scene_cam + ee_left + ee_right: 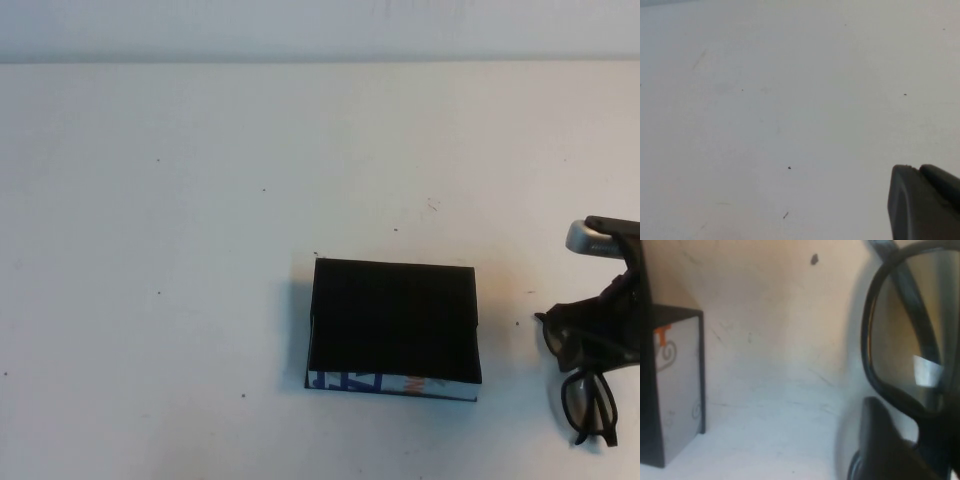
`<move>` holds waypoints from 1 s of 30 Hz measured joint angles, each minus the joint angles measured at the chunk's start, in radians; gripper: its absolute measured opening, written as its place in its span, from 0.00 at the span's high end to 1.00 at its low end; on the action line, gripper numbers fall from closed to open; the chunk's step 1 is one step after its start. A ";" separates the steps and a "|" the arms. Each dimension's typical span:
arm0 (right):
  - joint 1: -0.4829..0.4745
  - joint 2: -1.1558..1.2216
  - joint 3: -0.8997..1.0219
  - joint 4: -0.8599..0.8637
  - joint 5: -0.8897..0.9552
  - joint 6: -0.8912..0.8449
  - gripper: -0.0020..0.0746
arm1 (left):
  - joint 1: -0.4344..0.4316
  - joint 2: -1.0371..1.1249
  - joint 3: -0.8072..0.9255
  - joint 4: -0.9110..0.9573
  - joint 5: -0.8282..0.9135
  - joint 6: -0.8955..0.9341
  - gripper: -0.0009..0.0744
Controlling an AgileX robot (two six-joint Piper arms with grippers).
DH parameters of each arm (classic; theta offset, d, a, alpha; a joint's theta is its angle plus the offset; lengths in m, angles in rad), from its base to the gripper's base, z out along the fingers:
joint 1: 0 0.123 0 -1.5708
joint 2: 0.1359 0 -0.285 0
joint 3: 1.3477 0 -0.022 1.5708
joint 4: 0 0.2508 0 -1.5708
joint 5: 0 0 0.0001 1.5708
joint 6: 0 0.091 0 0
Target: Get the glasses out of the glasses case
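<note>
Lower glasses (590, 400), pinched in right claw (600, 330), onto worktop (200, 250) beside case (393, 320); left claw (922, 202) unseen above, grip unclear.

Bright, even light — right wrist view blurred, warm-tinted.
</note>
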 joint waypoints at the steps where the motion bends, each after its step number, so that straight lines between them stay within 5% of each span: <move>1: 0.000 0.000 -0.008 0.000 0.007 0.000 0.62 | 0.000 0.000 0.000 0.000 0.000 0.000 0.99; 5: 0.000 -0.031 -0.033 0.001 0.054 -0.004 0.53 | 0.000 0.000 0.000 0.000 0.000 0.000 0.99; 13: -0.002 -0.383 -0.035 0.001 0.107 -0.033 0.59 | 0.000 0.000 0.000 0.000 0.000 0.000 0.99; 16: -0.002 -0.557 -0.035 0.001 0.128 -0.048 0.64 | 0.000 0.000 0.000 0.000 0.000 0.000 0.99; 23: -0.002 -1.033 0.024 0.002 0.047 -0.073 0.94 | 0.000 0.000 0.000 0.000 0.000 0.000 0.99; 30: -0.002 -1.423 0.210 -0.001 -0.087 -0.073 0.99 | 0.000 0.000 0.000 0.000 0.000 0.000 0.99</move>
